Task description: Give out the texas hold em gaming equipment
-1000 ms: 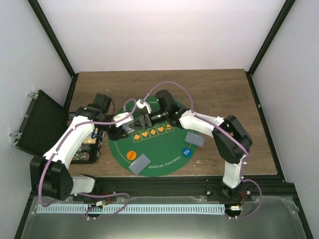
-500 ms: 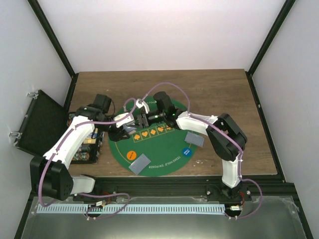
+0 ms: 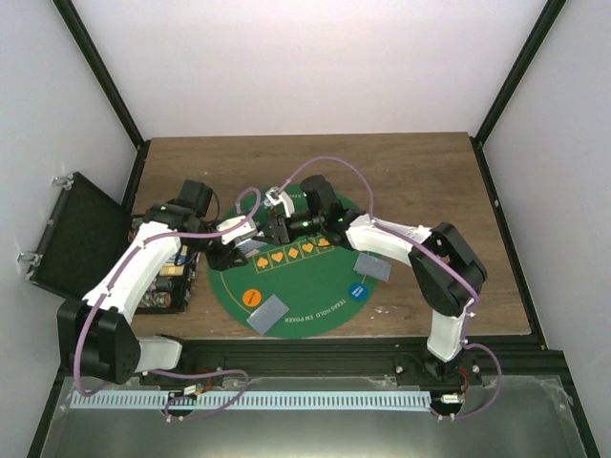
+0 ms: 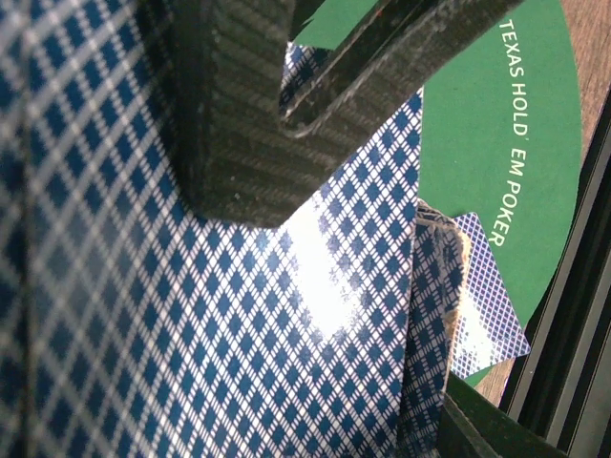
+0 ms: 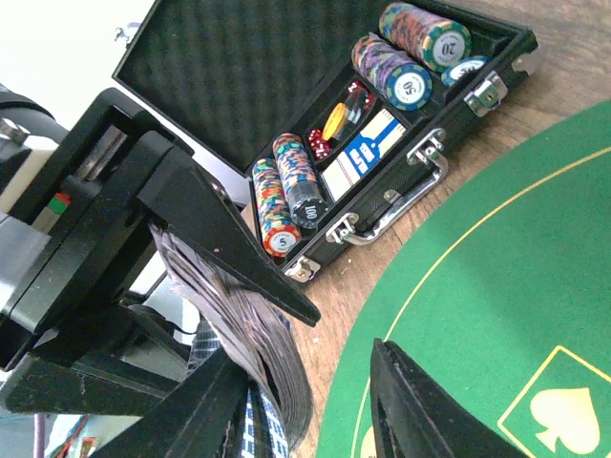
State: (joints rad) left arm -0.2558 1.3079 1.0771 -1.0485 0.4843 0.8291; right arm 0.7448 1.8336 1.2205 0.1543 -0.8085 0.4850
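My left gripper [image 3: 250,250] is shut on a thick deck of playing cards [image 5: 250,342] and holds it above the far left part of the round green poker mat [image 3: 315,286]. The deck's blue-diamond backs [image 4: 191,324] fill the left wrist view. My right gripper [image 5: 305,410] is open, and its fingers straddle the deck's free end, one finger [image 5: 191,410] right against it. It also shows in the top view [image 3: 276,229]. Two grey-backed card piles [image 3: 268,314] [image 3: 372,266], an orange chip [image 3: 251,297] and a blue chip [image 3: 358,290] lie on the mat.
An open black chip case [image 5: 382,143] with several chip stacks, dice and a card box stands on the wooden table left of the mat; it also shows in the top view [image 3: 162,277]. Its lid [image 3: 72,234] leans against the left wall. A black frame rail [image 3: 334,351] runs along the near edge.
My right wrist shifted slightly left, then back right, staying at the deck. My left gripper has kept the deck in the same place.
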